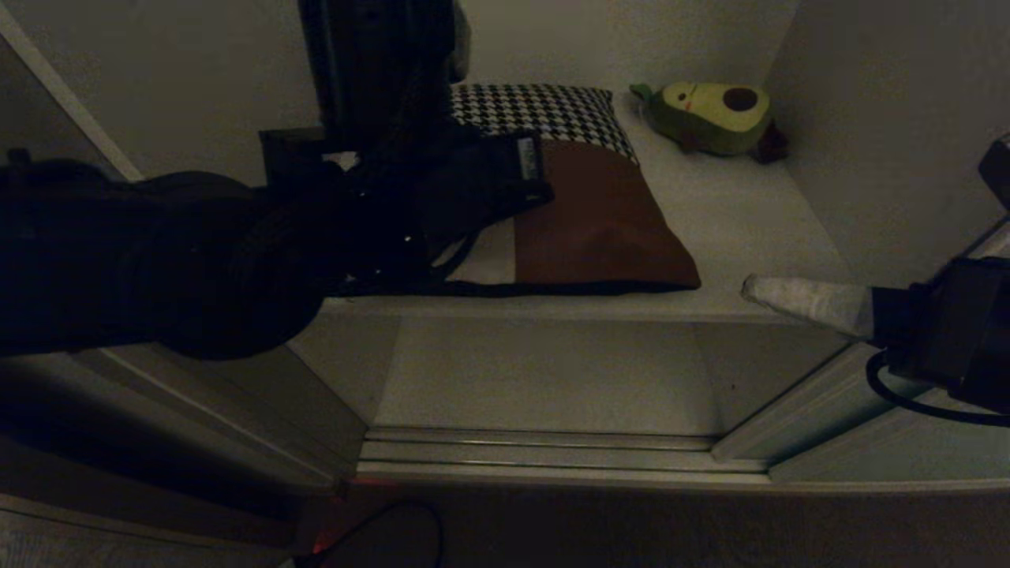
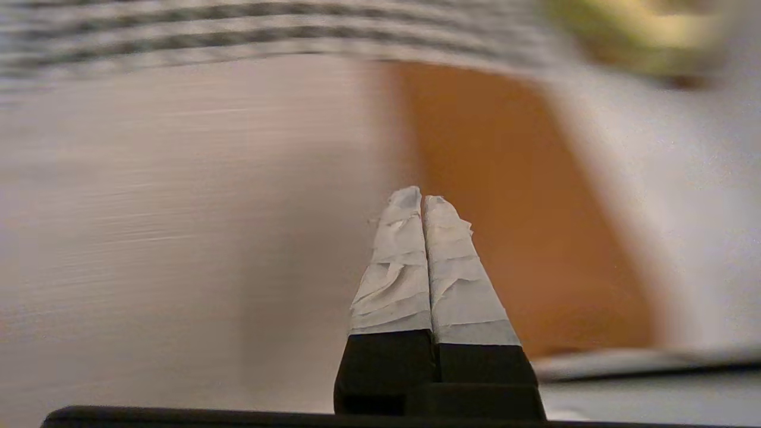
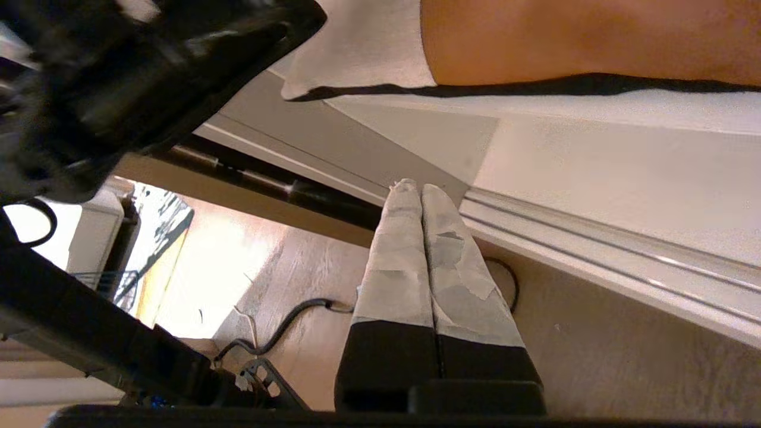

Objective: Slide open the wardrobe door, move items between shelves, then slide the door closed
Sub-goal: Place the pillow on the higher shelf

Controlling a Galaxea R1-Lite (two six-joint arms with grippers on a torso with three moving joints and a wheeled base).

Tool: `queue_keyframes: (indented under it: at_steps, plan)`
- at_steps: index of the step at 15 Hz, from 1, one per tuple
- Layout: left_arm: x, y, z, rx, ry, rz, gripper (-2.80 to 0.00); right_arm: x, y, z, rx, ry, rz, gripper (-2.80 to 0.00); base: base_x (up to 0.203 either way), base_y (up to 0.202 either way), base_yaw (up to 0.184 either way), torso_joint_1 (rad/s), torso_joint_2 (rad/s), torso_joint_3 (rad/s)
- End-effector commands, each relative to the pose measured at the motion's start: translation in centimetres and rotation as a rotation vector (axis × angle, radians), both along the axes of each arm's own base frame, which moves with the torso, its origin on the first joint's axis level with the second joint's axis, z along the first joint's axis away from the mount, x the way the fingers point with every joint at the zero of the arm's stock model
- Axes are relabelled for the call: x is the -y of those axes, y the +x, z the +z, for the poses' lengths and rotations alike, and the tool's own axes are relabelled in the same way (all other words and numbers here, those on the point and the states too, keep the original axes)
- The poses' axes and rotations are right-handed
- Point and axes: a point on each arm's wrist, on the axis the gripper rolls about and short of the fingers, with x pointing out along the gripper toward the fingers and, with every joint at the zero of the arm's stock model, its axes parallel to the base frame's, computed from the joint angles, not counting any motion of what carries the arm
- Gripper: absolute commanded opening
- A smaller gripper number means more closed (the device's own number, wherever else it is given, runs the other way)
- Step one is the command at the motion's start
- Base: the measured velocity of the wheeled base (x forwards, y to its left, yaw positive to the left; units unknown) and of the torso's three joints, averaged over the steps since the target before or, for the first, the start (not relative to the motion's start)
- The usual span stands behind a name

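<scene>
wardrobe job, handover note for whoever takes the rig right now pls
Left gripper: shut, empty, above the cream cushion with a brown band.
Right gripper: shut, empty, at the front edge of the off-white shelf.
The cream cushion has a black-and-white houndstooth panel at its far end; a green avocado plush toy sits to the right of that end.
Done: wardrobe open.
Left: whether the cushion still needs moving is unclear; closing the door.

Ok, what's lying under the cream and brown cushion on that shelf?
The cream and brown cushion lies directly on the shelf; the houndstooth is its own patterned far end. A black edge shows beneath its front. The left arm hides its left part; anything beneath it is covered.
</scene>
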Motion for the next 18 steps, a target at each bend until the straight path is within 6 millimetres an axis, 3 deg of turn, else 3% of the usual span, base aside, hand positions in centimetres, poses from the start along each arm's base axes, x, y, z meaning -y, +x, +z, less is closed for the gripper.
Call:
queue_keyframes:
  at_steps: [1,6,8,11,13,18]
  plan:
    - [-2.4,1.5,-0.7,-0.019,0.015,0.109,-2.8,-0.1,0.2,-0.5,-0.012,-0.005,0.002,-2.8,0.0,0.0,0.0,0.0,0.0,0.0]
    - [-2.6,2.1,-0.7,-0.001,0.094,0.135,-2.8,-0.1,0.2,-0.8,-0.046,0.014,0.002,-2.8,0.0,0.0,0.0,0.0,0.0,0.0]
    - [-2.1,3.4,-2.2,-0.028,0.134,0.145,-2.8,-0.1,0.2,-1.1,-0.052,0.01,0.001,-2.8,0.0,0.0,0.0,0.0,0.0,0.0]
    - [-0.8,6.1,-6.0,-0.088,0.179,0.156,-2.8,-0.2,0.3,-1.5,-0.073,0.008,-0.001,-2.8,0.0,0.0,0.0,0.0,0.0,0.0]
    - [0.1,7.5,-7.2,-0.054,0.152,0.156,-2.8,-0.1,0.2,-1.6,-0.081,0.012,0.023,-2.8,0.0,0.0,0.0,0.0,0.0,0.0]
    - [2.5,9.6,-6.9,0.019,0.097,0.054,-2.8,0.0,0.0,-2.0,-0.055,0.03,0.033,-2.8,0.0,0.0,0.0,0.0,0.0,0.0]
